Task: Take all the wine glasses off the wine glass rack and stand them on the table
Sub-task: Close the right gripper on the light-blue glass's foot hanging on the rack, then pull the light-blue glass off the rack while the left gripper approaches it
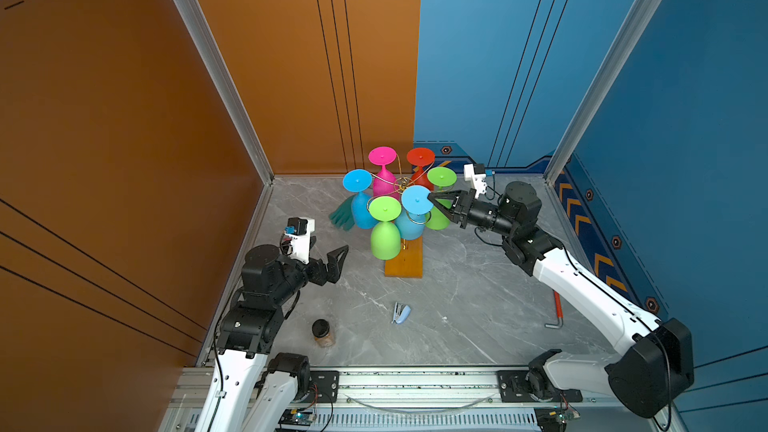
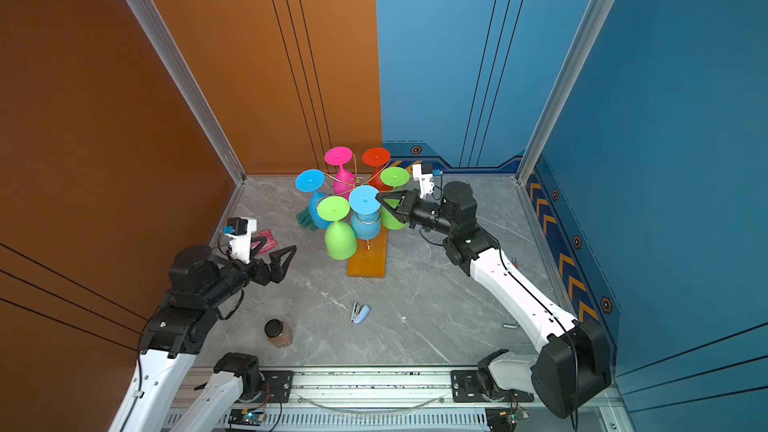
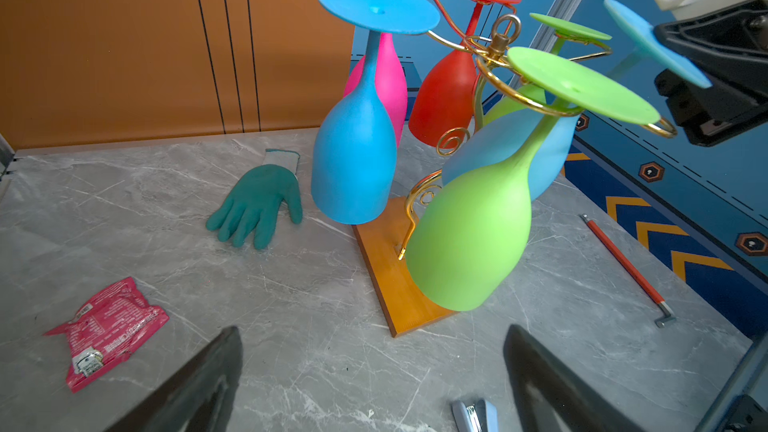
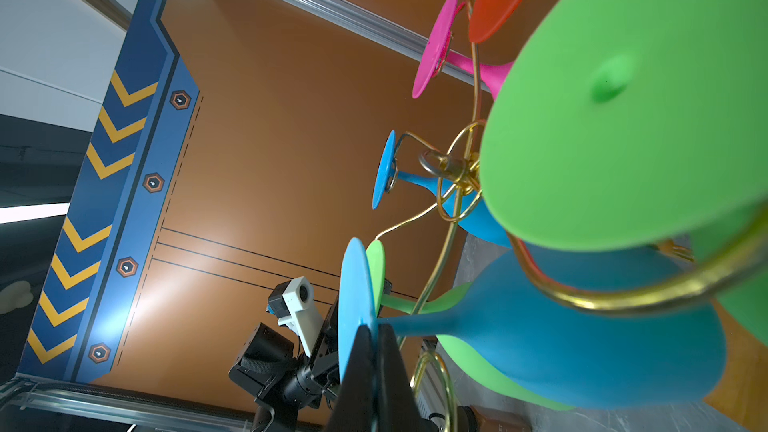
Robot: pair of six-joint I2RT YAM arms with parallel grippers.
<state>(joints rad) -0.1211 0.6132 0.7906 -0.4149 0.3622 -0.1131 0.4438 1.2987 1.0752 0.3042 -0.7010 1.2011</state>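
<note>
The wine glass rack (image 1: 402, 264) (image 2: 367, 263) (image 3: 388, 272) is a gold wire stand (image 4: 456, 178) on an orange wooden base, with several coloured glasses hanging foot-up. My right gripper (image 1: 432, 197) (image 2: 380, 198) (image 4: 376, 334) is shut on the rim of the foot of a light-blue wine glass (image 1: 414, 200) (image 2: 364, 199) (image 3: 654, 45) (image 4: 582, 338), which hangs tilted on the rack's right side. Whether its stem is still inside a wire spiral I cannot tell. My left gripper (image 1: 328, 250) (image 2: 276, 249) (image 3: 374, 330) is open and empty, low and left of the rack.
Around the rack lie a green glove (image 1: 343, 214) (image 3: 257, 201), a pink packet (image 3: 108, 330), a blue stapler (image 1: 401, 312) (image 3: 473, 413), a black-lidded jar (image 1: 322, 332) and a red-handled tool (image 1: 557, 310) (image 3: 623, 261). Walls close in on the left, back and right.
</note>
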